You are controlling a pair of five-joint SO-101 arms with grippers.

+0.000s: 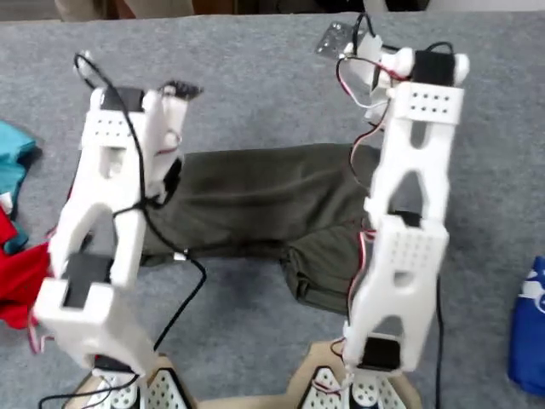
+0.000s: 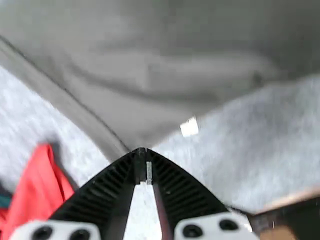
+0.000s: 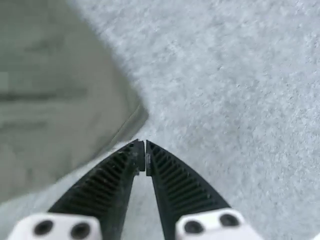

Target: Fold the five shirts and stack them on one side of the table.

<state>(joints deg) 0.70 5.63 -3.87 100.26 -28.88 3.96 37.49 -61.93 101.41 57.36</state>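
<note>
Nearest, a blue shirt [image 1: 528, 328] lies bunched at the right edge of the grey tabletop [image 1: 255, 94] and a red shirt [image 1: 19, 285] at the left, with a teal shirt [image 1: 10, 162] beyond the red. The olive shirt [image 1: 255, 200] lies rumpled mid-table between the arms. The left jaws are clenched at its hem; whether they pinch cloth I cannot tell. Farthest, the right jaws are clenched on nothing over bare tabletop, near the olive shirt's edge.

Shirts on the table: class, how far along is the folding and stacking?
Done: nothing stacked yet. In hand: the olive shirt lies loosely spread mid-table, with the left gripper and right gripper shut at its edges. Left: folding it, plus the red shirt, teal shirt and blue shirt lying at the sides.
</note>
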